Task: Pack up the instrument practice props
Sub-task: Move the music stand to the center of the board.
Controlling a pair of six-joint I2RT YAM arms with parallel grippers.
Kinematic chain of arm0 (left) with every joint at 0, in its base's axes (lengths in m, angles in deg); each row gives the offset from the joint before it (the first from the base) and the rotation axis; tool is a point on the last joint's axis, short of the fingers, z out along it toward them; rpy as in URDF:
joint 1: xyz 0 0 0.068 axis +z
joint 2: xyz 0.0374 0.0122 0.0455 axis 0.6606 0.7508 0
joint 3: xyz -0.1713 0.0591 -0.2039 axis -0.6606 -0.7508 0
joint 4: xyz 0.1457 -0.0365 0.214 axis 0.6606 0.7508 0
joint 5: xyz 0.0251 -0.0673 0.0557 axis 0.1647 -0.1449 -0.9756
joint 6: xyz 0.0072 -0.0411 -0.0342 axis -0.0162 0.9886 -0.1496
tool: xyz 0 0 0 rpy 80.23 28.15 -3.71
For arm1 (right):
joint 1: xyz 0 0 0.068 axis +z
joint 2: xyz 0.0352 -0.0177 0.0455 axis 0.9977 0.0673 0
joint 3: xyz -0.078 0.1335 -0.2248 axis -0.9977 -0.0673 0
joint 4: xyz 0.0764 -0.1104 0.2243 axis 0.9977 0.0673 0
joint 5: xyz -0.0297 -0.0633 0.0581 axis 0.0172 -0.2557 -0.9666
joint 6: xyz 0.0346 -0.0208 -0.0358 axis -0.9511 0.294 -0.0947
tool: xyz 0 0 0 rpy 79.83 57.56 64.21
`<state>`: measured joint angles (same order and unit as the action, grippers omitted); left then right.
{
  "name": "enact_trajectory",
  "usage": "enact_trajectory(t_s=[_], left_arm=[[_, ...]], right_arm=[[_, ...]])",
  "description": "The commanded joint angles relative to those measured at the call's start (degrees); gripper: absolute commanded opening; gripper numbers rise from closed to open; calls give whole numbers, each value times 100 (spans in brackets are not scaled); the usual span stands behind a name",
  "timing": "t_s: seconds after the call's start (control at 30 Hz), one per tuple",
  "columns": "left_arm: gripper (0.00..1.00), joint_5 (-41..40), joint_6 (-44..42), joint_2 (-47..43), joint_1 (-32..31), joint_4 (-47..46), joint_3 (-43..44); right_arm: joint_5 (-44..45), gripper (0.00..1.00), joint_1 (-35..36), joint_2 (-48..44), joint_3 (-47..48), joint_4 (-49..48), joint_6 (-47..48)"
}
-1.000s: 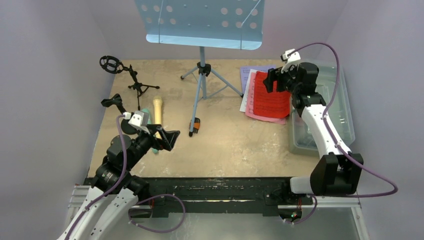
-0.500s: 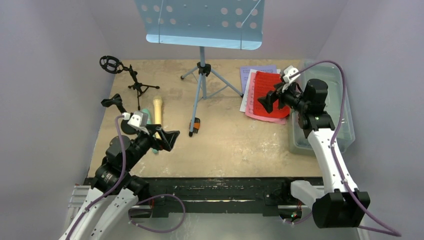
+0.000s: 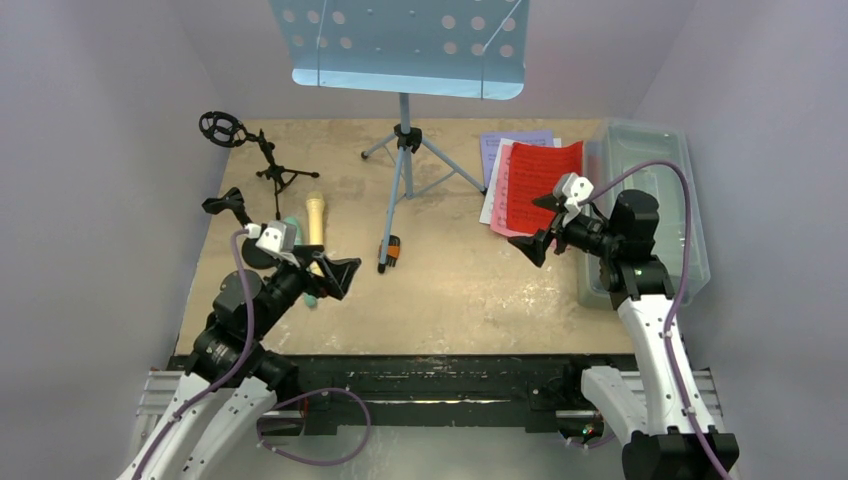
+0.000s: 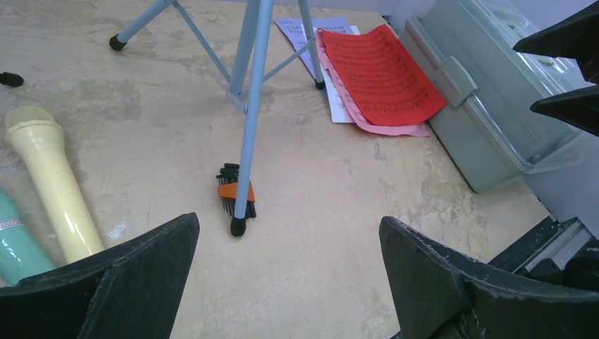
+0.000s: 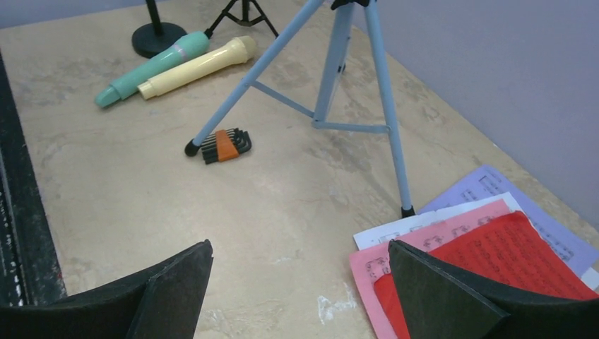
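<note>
Beige tabletop (image 3: 450, 290), lilac walls. Your left gripper (image 3: 338, 278) hovers empty, jaws apart, near yellow mic (image 3: 315, 218) and green mic (image 5: 145, 68), which lie side by side. Your right gripper (image 3: 538, 224) spread wide, empty, over near edge of red page (image 3: 535, 185); pink page (image 5: 395, 261) and purple page (image 5: 494, 187) beneath. Blue stand (image 3: 403, 170) mid-table, hex keys (image 5: 224, 145) at its foot. Tub (image 3: 650, 160) far right.
</note>
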<state>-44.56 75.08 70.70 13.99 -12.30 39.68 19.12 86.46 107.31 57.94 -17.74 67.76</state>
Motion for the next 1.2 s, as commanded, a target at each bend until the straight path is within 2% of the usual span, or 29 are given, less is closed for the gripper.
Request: enact_trajectory(t_s=[0.0,0.17,0.53,1.17], left_arm=[[100,209,80,132,55,-585,-185],[100,604,438,422,55,-1266,-148],[100,1140,733,1189,55,-2316,78],[100,1109,524,1881,50,-2569,455]], right_arm=[[-801,98,-15,-56,-146,163,394],[-1369,99,-14,-61,-164,559,976],[-1546,99,-14,-123,-72,856,1243],[-1541,99,-17,-175,-72,912,1322]])
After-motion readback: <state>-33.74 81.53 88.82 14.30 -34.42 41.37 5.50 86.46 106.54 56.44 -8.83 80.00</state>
